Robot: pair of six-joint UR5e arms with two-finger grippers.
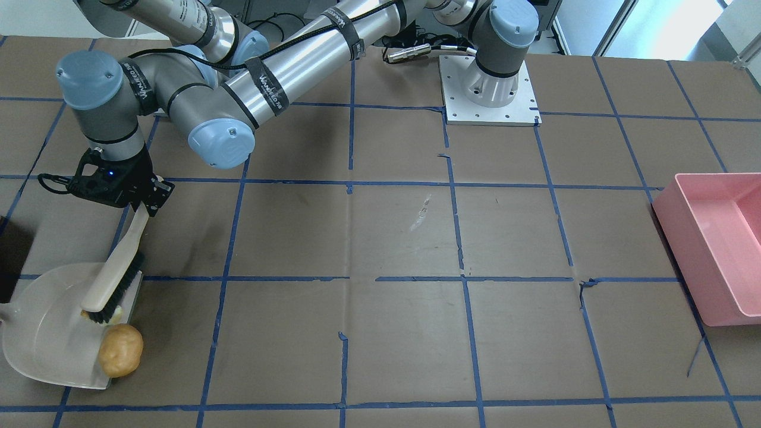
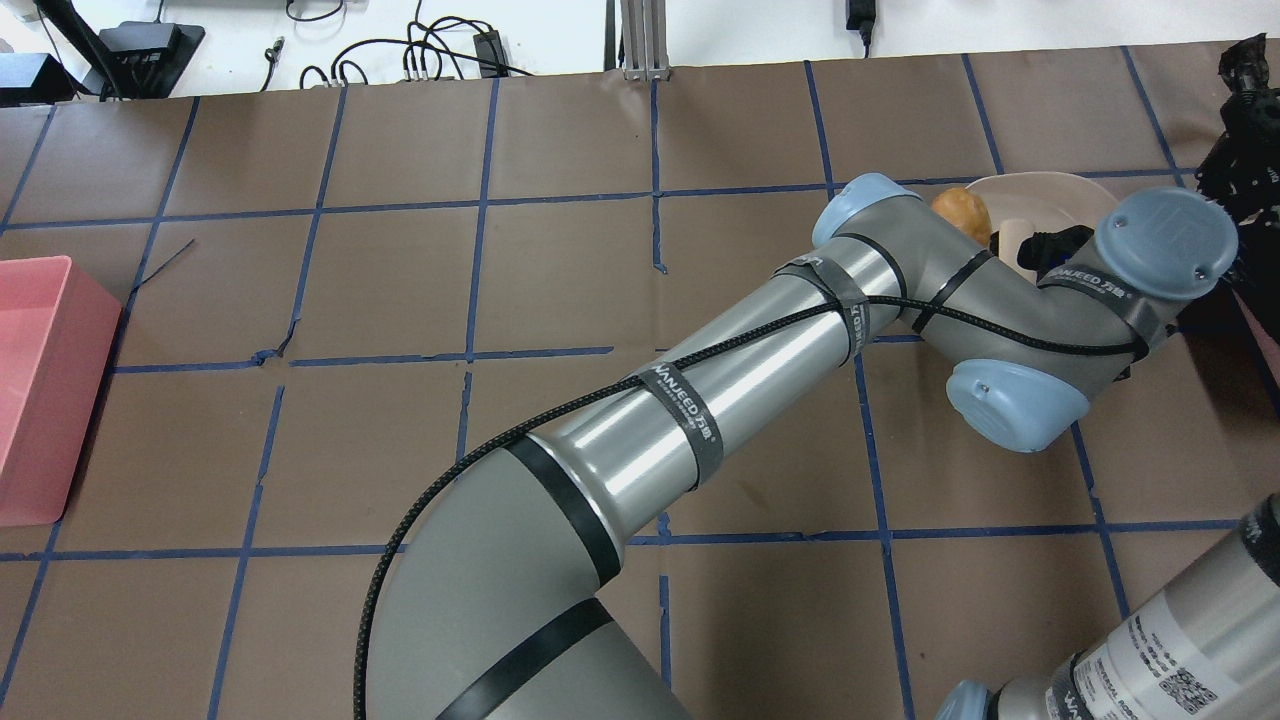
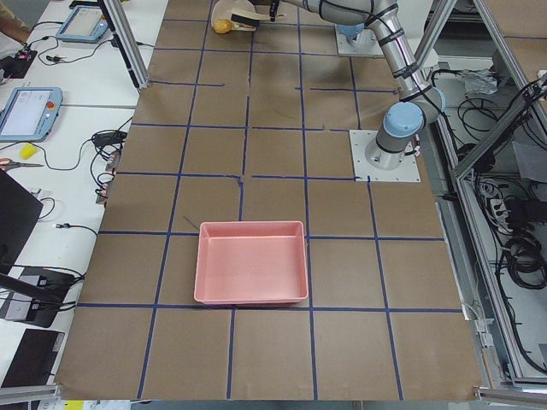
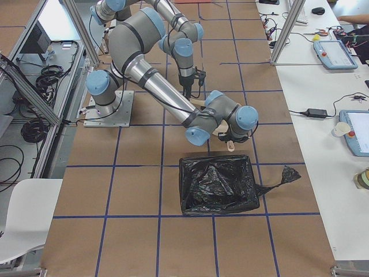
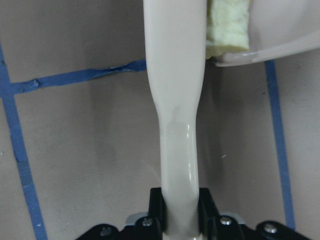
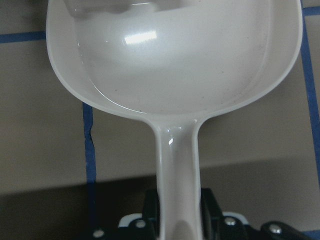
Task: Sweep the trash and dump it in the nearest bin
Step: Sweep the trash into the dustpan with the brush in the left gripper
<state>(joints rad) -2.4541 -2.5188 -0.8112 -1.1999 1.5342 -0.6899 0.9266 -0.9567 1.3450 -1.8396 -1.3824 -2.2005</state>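
One golden-brown potato-like lump [image 1: 120,350] lies against the open lip of the single white dustpan [image 1: 41,321]. One pale yellow-green chunk [image 5: 227,25] sits at that same lip, beside the bristles of the one brush [image 1: 116,270]. The left gripper [image 5: 179,211] is clenched on the brush handle and the right gripper [image 6: 177,210] on the dustpan handle, both at the end of the surface [image 1: 404,333] near the black-bagged bin [image 4: 218,186]; the pink bin [image 1: 707,238] is well apart at the other end, making two bins. "WANJEED" reads on black straps [image 2: 690,418] round the left arm, three of them legible in the front-facing view, and the right arm carries a QR-code label [image 2: 1170,690] whose print is too small to read.
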